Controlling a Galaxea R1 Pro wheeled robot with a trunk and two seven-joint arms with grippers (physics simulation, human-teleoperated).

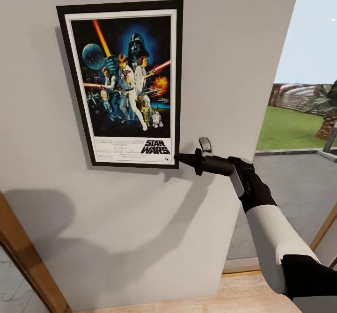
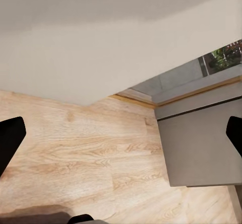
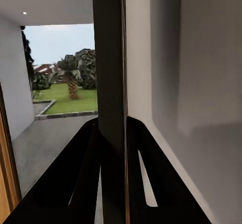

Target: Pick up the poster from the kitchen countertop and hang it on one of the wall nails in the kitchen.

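1. While the poster (image 1: pixel 122 82) is held upright a little in front of the grey wall (image 1: pixel 234 46), the right gripper (image 1: pixel 180 159) pinches its lower right corner.
2. Right wrist view: fingers (image 3: pixel 143 171) clamp the frame edge.
3. Left gripper (image 2: pixel 121 138) spread wide above the wooden floor (image 2: pixel 75 153).

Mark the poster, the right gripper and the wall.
poster (image 1: pixel 124 76): head view, middle of the dark blue artwork.
right gripper (image 1: pixel 180 158): head view, fingertips at the poster's lower right corner.
wall (image 1: pixel 234 60): head view, bare grey surface to the right of the frame.
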